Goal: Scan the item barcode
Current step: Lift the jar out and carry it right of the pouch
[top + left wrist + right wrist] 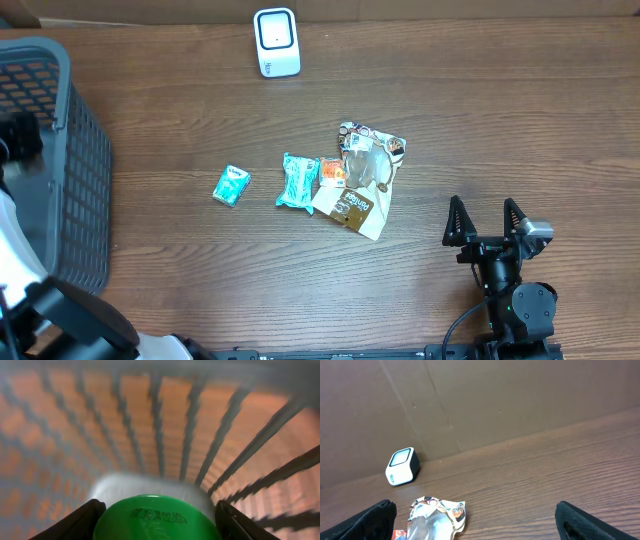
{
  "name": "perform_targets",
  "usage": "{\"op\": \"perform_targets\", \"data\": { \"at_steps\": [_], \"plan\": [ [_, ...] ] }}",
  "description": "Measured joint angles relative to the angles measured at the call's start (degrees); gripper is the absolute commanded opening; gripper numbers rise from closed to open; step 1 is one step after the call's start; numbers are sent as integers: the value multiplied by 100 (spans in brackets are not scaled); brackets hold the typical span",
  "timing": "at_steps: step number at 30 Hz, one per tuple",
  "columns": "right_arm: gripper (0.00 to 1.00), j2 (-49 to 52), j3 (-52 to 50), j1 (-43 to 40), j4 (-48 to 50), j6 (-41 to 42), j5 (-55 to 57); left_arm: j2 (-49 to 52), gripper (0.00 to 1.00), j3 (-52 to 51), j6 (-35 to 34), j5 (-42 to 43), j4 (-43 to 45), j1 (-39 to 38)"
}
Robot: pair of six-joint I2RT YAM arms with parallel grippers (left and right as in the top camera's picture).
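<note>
Closest to me, my left gripper point(159, 505) is clenched on a green-lidded tub point(157, 521), one finger pressed to each side of the lid, whose printed code faces my wrist camera. I hold it down inside the grey basket point(85, 150), with the mesh walls close on every side, so the only free way out is straight up past the rim before I can swing toward the middle of the table point(520, 110). I cannot tell whether this tub has had its code read; what is plain is that it sits well away from the reader and nothing is being presented to it now, so I judge the scan itself to be ahead of me. My right gripper point(483, 205) stands spread wide and empty near the front edge, with bare wood all round it. Beyond it lies a loose row of goods: a small teal packet point(232, 186) apart on the left, a second teal packet point(297, 181) touching an orange sachet point(332, 172), and a crumpled printed bag point(368, 155) overlapping a brown pouch point(356, 208). None of these is anywhere near the reader either. Farthest off, the white scanner point(276, 42) stands upright by the cardboard wall point(520, 400), with open table in front of it for an approach.
</note>
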Motion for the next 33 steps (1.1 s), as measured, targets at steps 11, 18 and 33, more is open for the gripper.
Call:
{"op": "perform_targets", "data": {
  "at_steps": [11,18,33],
  "plan": [
    [100,0,0,0,0,0,-2,-1532,45,1051,-96,79,37,-859],
    [100,0,0,0,0,2,0,-1982,38,1128,-422,787,-188,-1615],
    [100,0,0,0,-2,0,0,-485,39,1123,-531,2264,-452,-4188]
  ]
}}
